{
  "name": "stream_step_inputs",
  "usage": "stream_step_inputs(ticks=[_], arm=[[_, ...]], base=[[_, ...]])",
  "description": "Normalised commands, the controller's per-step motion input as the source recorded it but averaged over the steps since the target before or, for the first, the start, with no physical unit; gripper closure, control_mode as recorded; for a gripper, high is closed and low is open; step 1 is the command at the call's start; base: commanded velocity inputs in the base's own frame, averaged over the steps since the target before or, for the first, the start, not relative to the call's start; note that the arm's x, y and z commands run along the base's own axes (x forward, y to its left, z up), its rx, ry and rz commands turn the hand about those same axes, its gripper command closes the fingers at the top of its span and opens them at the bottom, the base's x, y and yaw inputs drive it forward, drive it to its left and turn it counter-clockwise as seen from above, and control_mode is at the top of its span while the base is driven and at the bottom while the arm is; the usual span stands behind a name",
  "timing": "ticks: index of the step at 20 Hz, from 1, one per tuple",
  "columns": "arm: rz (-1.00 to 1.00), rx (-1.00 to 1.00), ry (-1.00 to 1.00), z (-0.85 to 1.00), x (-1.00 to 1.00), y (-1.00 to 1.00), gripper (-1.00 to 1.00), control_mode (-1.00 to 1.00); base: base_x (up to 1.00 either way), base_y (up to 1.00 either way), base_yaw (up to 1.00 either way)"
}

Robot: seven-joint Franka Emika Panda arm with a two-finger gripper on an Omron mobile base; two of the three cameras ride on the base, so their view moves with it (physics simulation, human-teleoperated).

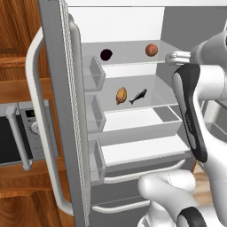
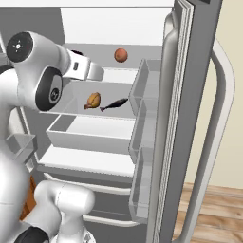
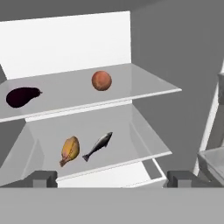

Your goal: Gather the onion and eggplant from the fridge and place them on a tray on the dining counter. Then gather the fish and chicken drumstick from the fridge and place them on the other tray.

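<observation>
So I'm parked in front of the open grey fridge with its door swung wide, and my gripper is spread as wide as it goes, holding nothing, its two dark fingertips poking up at the bottom of my hand view. Counting what's inside the fridge: four food items on two glass shelves. On the upper shelf of the fridge there are two things, one dark purple, almost black eggplant toward the left and one round reddish-brown onion further right, well apart from each other. On the shelf below there are two more, one golden-brown chicken drumstick and one small dark grey fish, lying just beside each other without quite touching, the fish on the right. Under those shelves the fridge has one pale pulled-out drawer and a flat white one lower down. The fridge door in the left base view has three clear bins stacked one above the other. Left of the fridge, one silver microwave sits in the wooden cabinetry. My hand is up near the upper shelf level, just outside the fridge, not touching any of the four items.
</observation>
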Motion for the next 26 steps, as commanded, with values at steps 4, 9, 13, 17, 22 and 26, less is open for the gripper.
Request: stream_step_inputs(ticks=[4, 9, 13, 17, 22, 26], arm=[[0.06, 0.0, 0.0, 0.0, 0.47, -0.07, -1.0, -1.0], [0.05, 0.0, 0.01, 0.0, 0.44, -0.07, -1.0, -1.0], [0.03, 0.0, 0.03, 0.0, 0.44, -0.03, -1.0, -1.0], [0.0, 0.0, 0.09, 0.0, 0.38, 0.0, -1.0, -1.0], [0.0, 0.0, 0.13, 0.0, 0.37, 0.0, -1.0, -1.0], [0.0, 0.0, 0.01, -0.06, 0.29, 0.0, -1.0, -1.0]], base=[[0.0, 0.0, 0.0], [0.0, 0.0, 0.0], [0.0, 0.0, 0.0], [0.0, 0.0, 0.0], [0.0, 0.0, 0.0], [0.0, 0.0, 0.0]])
